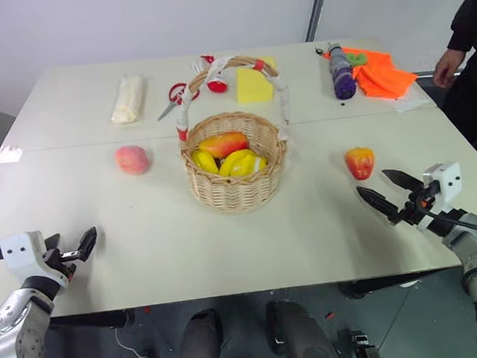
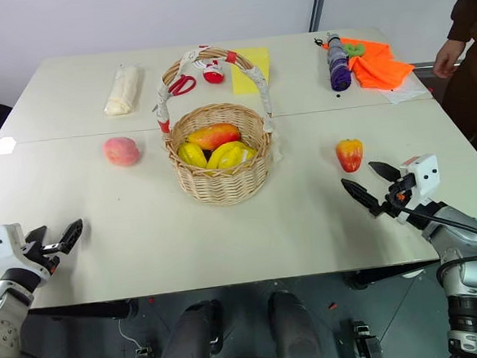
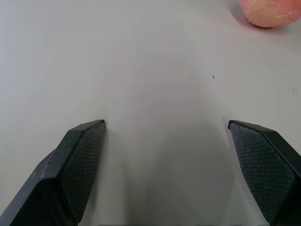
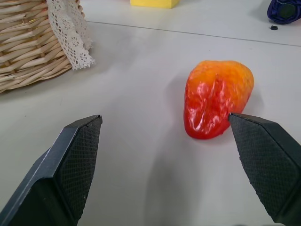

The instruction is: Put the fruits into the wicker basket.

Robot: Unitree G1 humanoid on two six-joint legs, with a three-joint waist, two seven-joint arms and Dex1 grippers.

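Near the table's right front edge, our right gripper (image 1: 389, 189) hangs just above the tabletop with its two black fingers spread wide, holding nothing and touching nothing. Straight ahead of it, a little toward the table's middle, lies the red-and-yellow fruit (image 1: 360, 162); in the right wrist view it sits near the fingers, offset toward one of them rather than centred in the gap. We judge this arm far the nearer to that fruit, so a short reach forward with a slight shift to centre it seems to be what the pick calls for. The fruit's narrower red end points toward us and its yellow top away.

Our left gripper (image 1: 71, 250) waits at the left front edge, equally wide and empty. The pinkish peach (image 1: 131, 159) lies well ahead of it, up the table and slightly inward.

Between the two fruits stands the wicker basket (image 1: 233, 192), already holding bananas (image 1: 221, 161) and a mango (image 1: 224, 143), its cloth-wrapped handle (image 1: 280, 94) arching above.
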